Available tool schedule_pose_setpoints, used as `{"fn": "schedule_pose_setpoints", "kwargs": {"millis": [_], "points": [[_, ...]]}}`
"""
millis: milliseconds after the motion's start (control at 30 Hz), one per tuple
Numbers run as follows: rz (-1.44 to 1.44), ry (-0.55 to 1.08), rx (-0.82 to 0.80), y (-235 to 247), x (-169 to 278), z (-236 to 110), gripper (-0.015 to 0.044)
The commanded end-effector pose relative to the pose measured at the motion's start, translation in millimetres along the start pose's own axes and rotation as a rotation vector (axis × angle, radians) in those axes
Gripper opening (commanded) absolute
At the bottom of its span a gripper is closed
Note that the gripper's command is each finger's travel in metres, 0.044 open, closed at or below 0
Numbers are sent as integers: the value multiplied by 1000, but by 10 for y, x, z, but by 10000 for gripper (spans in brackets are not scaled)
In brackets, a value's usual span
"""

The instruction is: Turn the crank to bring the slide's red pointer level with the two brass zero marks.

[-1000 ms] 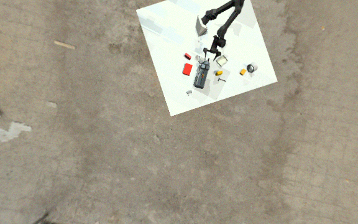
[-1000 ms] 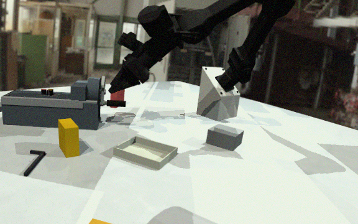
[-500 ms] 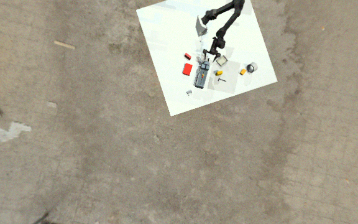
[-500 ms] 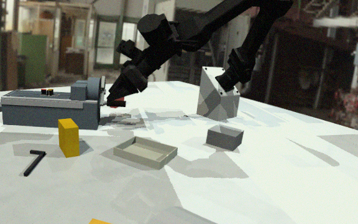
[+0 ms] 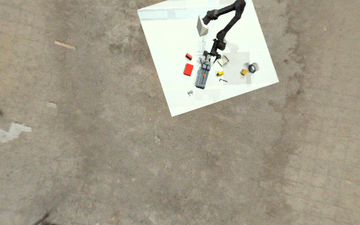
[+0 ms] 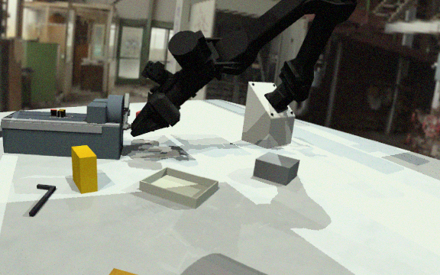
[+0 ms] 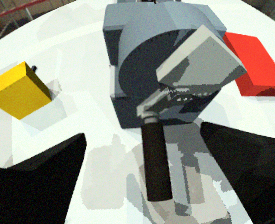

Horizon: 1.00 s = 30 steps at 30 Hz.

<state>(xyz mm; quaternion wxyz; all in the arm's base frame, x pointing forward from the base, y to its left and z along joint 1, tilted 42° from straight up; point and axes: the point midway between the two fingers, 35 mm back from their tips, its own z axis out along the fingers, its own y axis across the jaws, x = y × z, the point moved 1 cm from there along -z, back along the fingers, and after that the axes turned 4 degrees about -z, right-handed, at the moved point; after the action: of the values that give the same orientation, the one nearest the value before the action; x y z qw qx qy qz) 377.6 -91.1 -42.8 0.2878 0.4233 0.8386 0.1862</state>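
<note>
The grey-blue machine [image 5: 202, 82] [image 6: 59, 142] [image 7: 160, 20] stands on the white table. Its red pointer [image 6: 53, 112] shows just left of the brass marks [image 6: 62, 113] in the exterior view; the exact offset is too small to tell. The pointer is out of the wrist view. The crank's pale arm [image 7: 153, 103] faces my gripper, with its dark handle [image 7: 157, 162] sticking out towards me. My gripper [image 7: 144, 133] [image 5: 211, 57] is open and empty, its fingers apart on either side of the handle. In the exterior view the gripper hides most of the handle.
A red box [image 5: 188, 69] [image 7: 255, 65] and a smaller red block [image 5: 189, 56] lie on one side of the machine. A yellow block [image 6: 84, 169] [image 7: 20, 92], a hex key [image 6: 43, 198] and a shallow tray [image 6: 166, 195] are on the other. A grey block [image 6: 276, 169] sits near the arm's base.
</note>
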Motion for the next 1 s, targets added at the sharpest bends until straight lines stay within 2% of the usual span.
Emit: {"fn": "schedule_pose_setpoints", "kwargs": {"millis": [0,267,800,833,967], "points": [[9,7,12,-41,89,49,440],[10,7,11,-38,171,115,440],[10,7,11,-38,171,115,20],[10,7,11,-38,171,115,0],[10,7,11,-38,171,115,0]]}}
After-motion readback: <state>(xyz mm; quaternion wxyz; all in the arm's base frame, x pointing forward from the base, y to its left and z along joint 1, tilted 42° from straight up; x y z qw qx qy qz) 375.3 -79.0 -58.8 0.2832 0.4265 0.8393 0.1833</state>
